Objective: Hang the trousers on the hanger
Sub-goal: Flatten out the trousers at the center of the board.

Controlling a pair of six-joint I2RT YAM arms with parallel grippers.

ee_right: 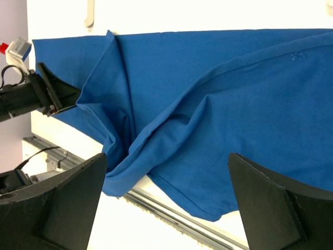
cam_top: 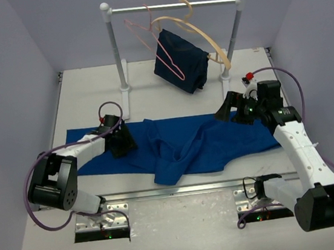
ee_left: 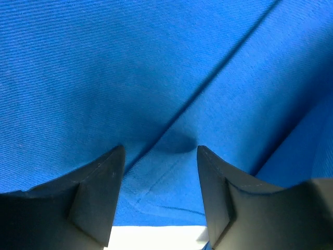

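The trousers (cam_top: 205, 141) are spread on the table (cam_top: 90, 92) in front of the rack (cam_top: 173, 5), bunched into folds in front of its middle. The hanger (cam_top: 155, 41) is hung on the rack's rail, left of centre, just beside a wooden hanger (cam_top: 208, 37) from which a navy garment (cam_top: 180, 62) is draped.

The left gripper (ee_left: 160, 151) is pressed low onto the cloth in front of the rack's left post, jaws apart with a crease between them; nothing is gripped. The right gripper (ee_right: 165, 156) is held above the cloth in front of the right post, jaws wide apart.

Only one layer or a loose fold could be caught, so the trousers would be lifted unevenly. At the rack, the hanger is crowded by the navy garment and wooden hanger, which could be snagged or knocked.
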